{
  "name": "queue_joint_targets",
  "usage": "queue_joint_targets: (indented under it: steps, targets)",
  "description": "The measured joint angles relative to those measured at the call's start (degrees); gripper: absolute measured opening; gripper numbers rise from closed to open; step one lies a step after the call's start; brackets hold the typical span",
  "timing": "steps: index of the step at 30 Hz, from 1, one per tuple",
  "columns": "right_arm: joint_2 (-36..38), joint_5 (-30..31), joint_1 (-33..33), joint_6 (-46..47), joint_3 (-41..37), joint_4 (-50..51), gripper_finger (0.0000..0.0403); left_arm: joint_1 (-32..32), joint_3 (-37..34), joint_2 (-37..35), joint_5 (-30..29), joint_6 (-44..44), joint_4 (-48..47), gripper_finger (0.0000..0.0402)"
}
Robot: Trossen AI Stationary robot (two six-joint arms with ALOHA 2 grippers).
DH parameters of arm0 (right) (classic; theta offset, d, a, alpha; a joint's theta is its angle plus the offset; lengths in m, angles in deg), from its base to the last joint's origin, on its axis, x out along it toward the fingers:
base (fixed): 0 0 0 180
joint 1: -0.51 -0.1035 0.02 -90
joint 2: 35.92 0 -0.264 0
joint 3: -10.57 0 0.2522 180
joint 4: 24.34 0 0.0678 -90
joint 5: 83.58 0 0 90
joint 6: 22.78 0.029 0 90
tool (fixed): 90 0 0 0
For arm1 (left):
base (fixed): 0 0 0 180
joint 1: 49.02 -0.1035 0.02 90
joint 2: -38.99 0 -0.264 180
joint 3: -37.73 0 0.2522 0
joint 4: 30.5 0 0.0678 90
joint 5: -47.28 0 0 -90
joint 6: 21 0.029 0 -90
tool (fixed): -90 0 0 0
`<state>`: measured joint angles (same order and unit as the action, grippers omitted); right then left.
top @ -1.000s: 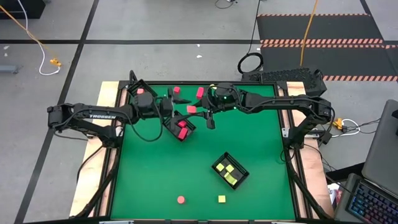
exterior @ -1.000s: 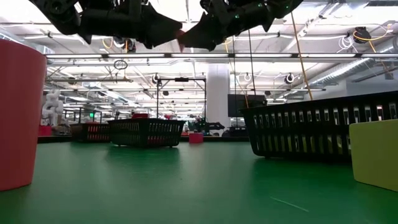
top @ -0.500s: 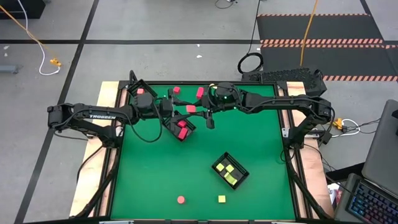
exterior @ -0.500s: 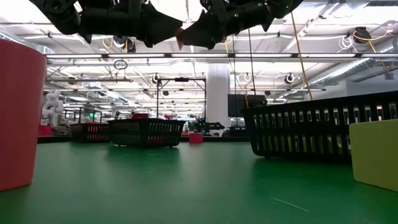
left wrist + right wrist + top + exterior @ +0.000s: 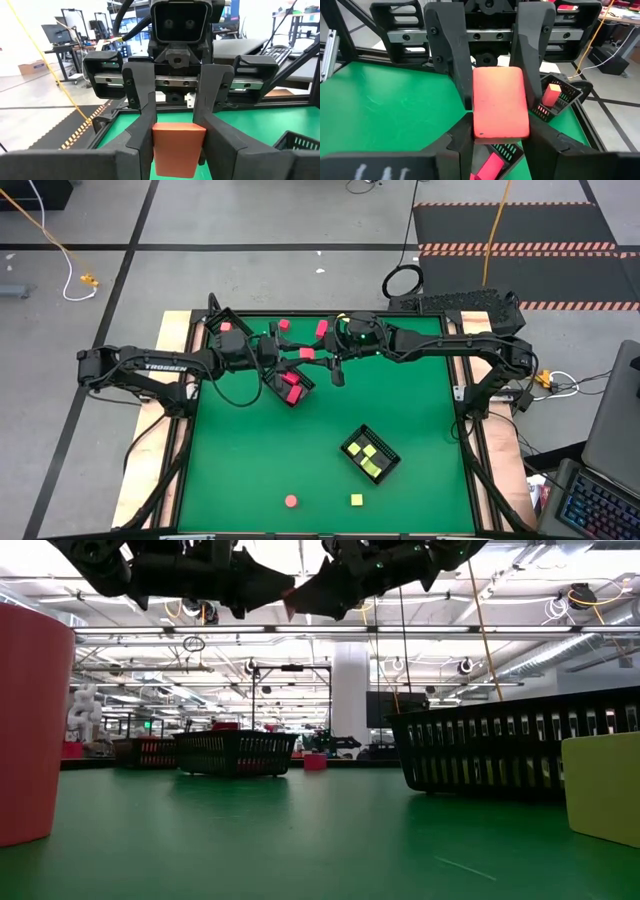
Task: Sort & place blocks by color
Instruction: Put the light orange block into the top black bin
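A red block (image 5: 307, 354) hangs high over the far middle of the green table (image 5: 250, 470). My two grippers meet at it, nose to nose. My left gripper (image 5: 298, 357) reaches in from the table's left and is shut on it. My right gripper (image 5: 318, 357) reaches in from the right and is shut on it too. In the low view the block (image 5: 289, 603) shows as a red sliver between the two dark gripper tips. Other red blocks (image 5: 284, 324) (image 5: 322, 330) lie on the table at the far edge. My left gripper pinches the block's end nearest to it (image 5: 176, 162) between its two fingers, one on each side face. The fingers (image 5: 451, 75) lie level and come from the table's left. The block is lifted clear of the table. My right gripper pinches the block's opposite end (image 5: 501, 129) between its two fingers, on the same two side faces. Its fingers (image 5: 142, 100) come from the table's right, almost level. The block sits level between the two grippers, in the air.
A black tray (image 5: 290, 386) with red blocks stands just below the grippers. Another black tray (image 5: 370, 453) with yellow blocks is nearer the right. A third tray (image 5: 224, 326) stands at the far left corner. A round red block (image 5: 291, 501) and a yellow cube (image 5: 356, 500) lie near the front edge.
My left gripper's fingers have drawn in onto the red block, which my right gripper keeps holding. Both arms and the block have stayed where they were.
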<state>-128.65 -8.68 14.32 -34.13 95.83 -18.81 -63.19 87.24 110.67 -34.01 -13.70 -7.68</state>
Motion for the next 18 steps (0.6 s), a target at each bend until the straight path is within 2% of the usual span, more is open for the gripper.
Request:
queue_joint_targets:
  steps: [3, 7, 11, 14, 18]
  targets:
    - [0.0, 1.1, 0.0, 0.2, 0.0, -0.3, 0.0165, -0.1, 0.0, -0.1, -0.4, -0.1, -0.3, 0.0131]
    - [0.0, 8.6, -0.1, 0.4, 0.1, 1.3, 0.0232, -1.3, 0.0, -2.3, -0.9, -0.1, -4.3, 0.0131]
    - [0.0, 13.6, 0.0, 0.4, 0.1, 4.9, 0.0274, -3.1, 0.0, -6.4, -3.2, 0.7, -11.2, 0.0131]
    - [0.0, 17.2, 0.0, 0.3, 0.1, 7.5, 0.0290, -4.4, 0.0, -10.2, -7.4, 2.0, -17.5, 0.0131]
    - [0.0, 19.6, 0.0, 0.3, 0.1, 10.6, 0.0297, -6.5, 0.0, -14.7, -17.2, 2.9, -26.7, 0.0131]
